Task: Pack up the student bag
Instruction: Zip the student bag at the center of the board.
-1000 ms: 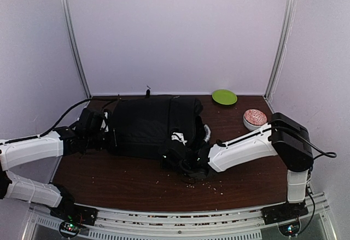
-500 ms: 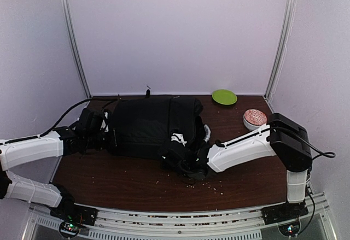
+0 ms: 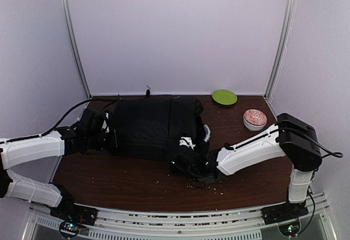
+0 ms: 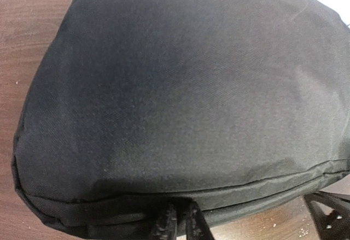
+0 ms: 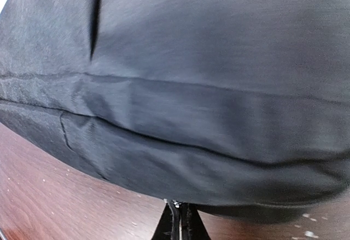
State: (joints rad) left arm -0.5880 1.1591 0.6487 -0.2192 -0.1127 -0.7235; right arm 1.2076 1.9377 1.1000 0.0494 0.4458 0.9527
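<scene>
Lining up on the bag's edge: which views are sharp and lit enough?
Top external: sharp, evenly lit, though the student bag reads as one black mass. Left wrist: weave visible, left gripper shadowed at the bottom edge. Right wrist: fabric soft, slightly blurred, right gripper dark.

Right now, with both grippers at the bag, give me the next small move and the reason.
Probably draw the right gripper sideways along the seam of the student bag, to run the zip. Its fingers are shut at the bag's near edge, seemingly on a small silvery zip pull, while the left gripper pinches the bag's left end seam, which would brace it.
</scene>
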